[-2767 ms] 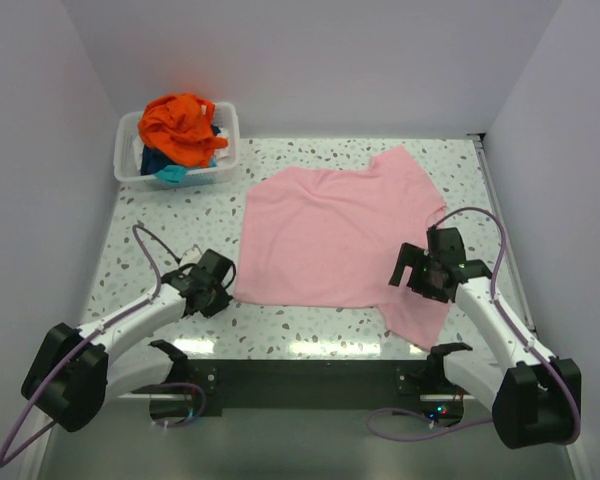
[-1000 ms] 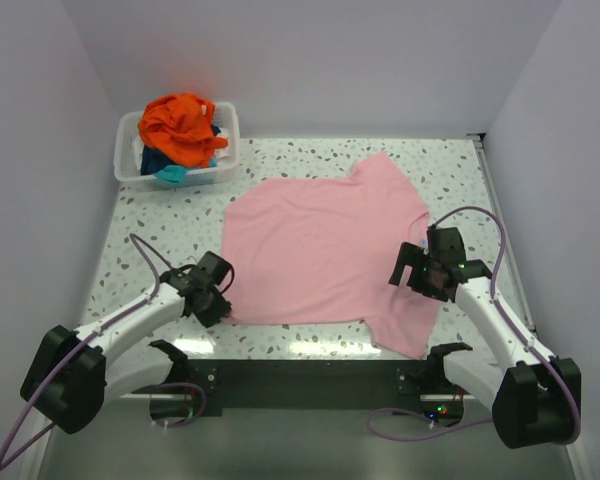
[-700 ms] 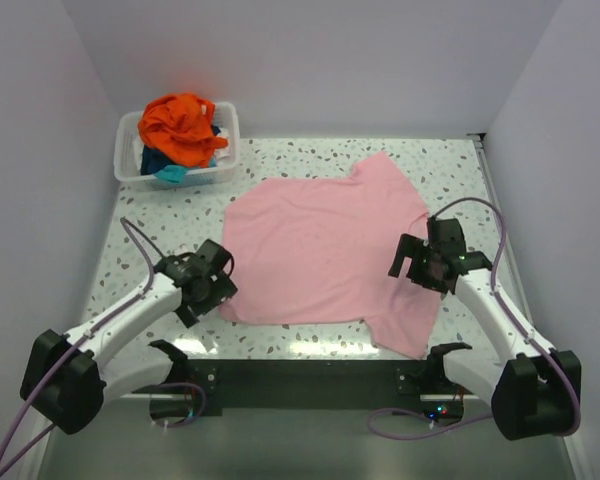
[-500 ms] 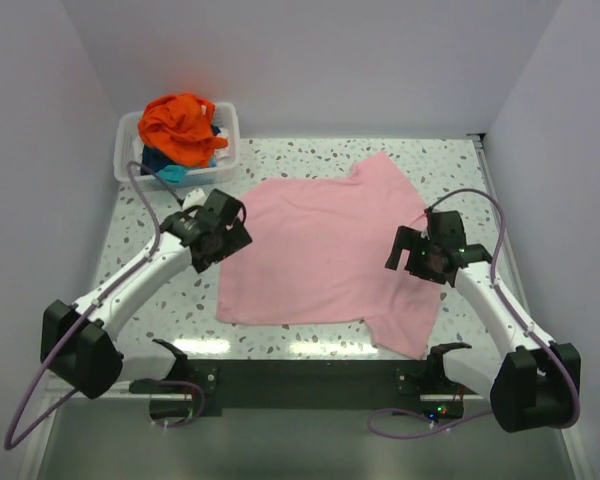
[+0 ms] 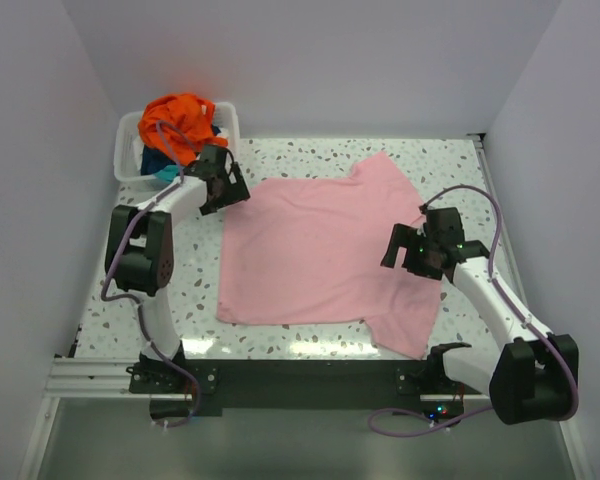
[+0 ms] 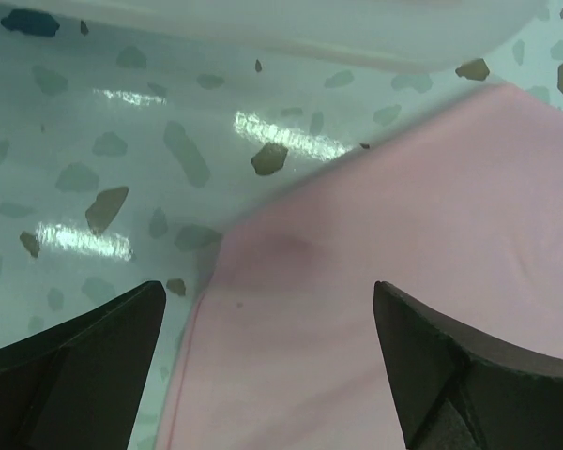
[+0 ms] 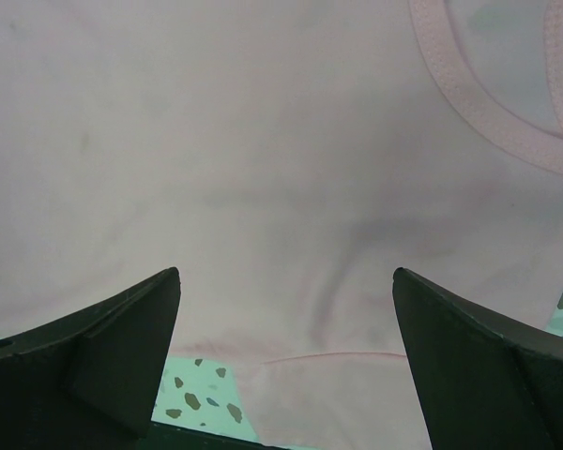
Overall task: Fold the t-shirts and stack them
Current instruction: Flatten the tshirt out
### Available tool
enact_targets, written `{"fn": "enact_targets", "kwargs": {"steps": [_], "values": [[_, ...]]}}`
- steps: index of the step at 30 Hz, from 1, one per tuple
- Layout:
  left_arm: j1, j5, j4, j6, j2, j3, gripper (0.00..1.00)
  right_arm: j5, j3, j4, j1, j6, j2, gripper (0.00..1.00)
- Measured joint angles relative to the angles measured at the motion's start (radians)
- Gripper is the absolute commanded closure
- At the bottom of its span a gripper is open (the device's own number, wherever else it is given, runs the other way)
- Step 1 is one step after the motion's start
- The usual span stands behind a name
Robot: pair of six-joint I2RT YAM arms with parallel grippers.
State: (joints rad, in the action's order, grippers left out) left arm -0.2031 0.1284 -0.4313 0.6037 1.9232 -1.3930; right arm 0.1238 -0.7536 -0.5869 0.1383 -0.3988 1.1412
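At the far left corner of the speckled tabletop (image 5: 160, 270) stands a white bin (image 5: 127, 128), with a crumpled orange t-shirt (image 5: 175, 115) heaped on top and a bit of teal t-shirt (image 5: 158, 165) showing below it. Just right of the bin, the left end effector (image 5: 223, 185) is stretched far out over the far left corner of the pink t-shirt (image 5: 320, 250). In the left wrist view its fingers (image 6: 75, 366) stand wide apart and hold nothing. That corner of the cloth lies flat on the tabletop between them, with the bin's white wall close above. The pink t-shirt is spread open across the middle of the tabletop. One sleeve points toward the far right and the other lies at the near right edge. The right end effector (image 5: 410, 250) sits over the right side of the shirt, also spread wide and empty. The right wrist view shows smooth pink cloth under the fingers (image 7: 103, 347), a stitched band (image 7: 469, 94) at the upper right, and a strip of tabletop at the lower edge.
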Motion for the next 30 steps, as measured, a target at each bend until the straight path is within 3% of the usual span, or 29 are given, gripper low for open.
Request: {"fn": "enact_targets", "kwargs": {"steps": [6,12,15,22,30], "values": [[0.033,-0.031,0.072,-0.052,0.095,-0.021,0.2,0.001,0.0,0.006,0.0,0.0,0.002,0.01],[0.035,-0.059,0.125,-0.073,0.139,-0.039,0.42,0.002,0.0,0.009,0.0,0.001,0.006,0.01],[0.035,-0.072,0.143,-0.073,0.146,-0.039,0.65,0.002,0.0,0.009,0.0,0.001,0.006,0.01],[0.035,-0.101,0.189,-0.071,0.15,-0.013,1.0,0.002,0.0,0.01,0.0,0.002,0.006,0.01],[0.015,-0.105,0.236,-0.085,0.091,0.063,1.0,0.002,0.0,0.011,0.0,0.002,0.0,0.01]]}}
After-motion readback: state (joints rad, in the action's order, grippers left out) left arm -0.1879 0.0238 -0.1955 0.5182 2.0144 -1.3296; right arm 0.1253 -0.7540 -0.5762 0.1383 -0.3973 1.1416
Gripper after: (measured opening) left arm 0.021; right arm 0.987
